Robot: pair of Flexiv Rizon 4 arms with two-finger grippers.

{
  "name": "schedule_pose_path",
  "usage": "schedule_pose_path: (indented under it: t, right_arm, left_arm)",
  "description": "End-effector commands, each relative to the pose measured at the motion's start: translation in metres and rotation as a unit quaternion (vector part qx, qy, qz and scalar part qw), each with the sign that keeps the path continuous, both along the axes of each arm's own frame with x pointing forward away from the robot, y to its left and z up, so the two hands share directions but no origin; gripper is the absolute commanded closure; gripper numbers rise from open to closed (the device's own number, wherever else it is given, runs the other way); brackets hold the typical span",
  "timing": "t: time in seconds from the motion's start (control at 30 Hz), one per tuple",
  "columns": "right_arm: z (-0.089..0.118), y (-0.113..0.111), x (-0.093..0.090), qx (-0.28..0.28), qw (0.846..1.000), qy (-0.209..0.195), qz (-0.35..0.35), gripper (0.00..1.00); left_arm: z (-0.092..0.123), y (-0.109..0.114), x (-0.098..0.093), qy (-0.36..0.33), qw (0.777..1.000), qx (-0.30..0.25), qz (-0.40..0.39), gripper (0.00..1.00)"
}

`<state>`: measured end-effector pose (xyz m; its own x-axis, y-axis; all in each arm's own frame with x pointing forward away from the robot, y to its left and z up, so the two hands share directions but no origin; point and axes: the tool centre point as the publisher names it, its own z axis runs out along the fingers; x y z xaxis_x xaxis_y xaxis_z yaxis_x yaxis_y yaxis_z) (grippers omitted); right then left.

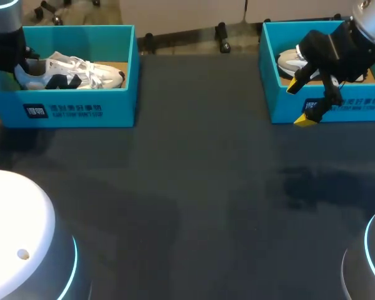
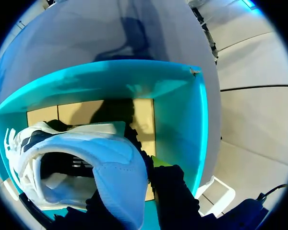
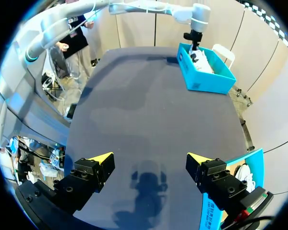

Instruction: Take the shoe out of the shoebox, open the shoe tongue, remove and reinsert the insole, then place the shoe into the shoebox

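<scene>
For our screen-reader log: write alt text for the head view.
On a dark table, the left pincer sits at the heel of a white shoe in the left teal shoebox; the right pincer hangs open at the front wall of the right shoebox, which holds a second shoe.

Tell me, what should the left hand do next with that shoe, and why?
Probably let go of it. The left hand appears closed on the heel of the shoe, which lies inside the left shoebox, so setting it down there and opening the hand comes first.
</scene>
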<state>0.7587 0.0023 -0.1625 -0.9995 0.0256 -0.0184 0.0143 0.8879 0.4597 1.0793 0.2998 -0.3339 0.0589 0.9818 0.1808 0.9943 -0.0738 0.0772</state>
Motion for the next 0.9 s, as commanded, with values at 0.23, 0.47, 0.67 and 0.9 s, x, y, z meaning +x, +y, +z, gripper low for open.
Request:
schedule_pose_path:
  t: [0.23,0.47,0.67,0.9]
  right_arm:
    - [0.000,0.001,0.002,-0.002,1.000,0.002,0.000,0.00]
    - [0.000,0.001,0.002,-0.002,1.000,0.002,0.000,0.00]
    - [0.000,0.001,0.002,-0.002,1.000,0.002,0.000,0.00]
    - [0.000,0.001,0.002,-0.002,1.000,0.002,0.000,0.00]
  left_arm:
    - [-0.011,-0.002,-0.011,0.005,1.000,0.005,-0.010,1.00]
    - [-0.019,-0.003,-0.014,0.015,1.000,0.004,-0.017,1.00]
    - [-0.028,-0.003,-0.015,0.026,0.999,0.006,-0.021,1.00]
    - [-0.034,-0.006,-0.018,0.031,0.999,0.013,-0.025,1.00]
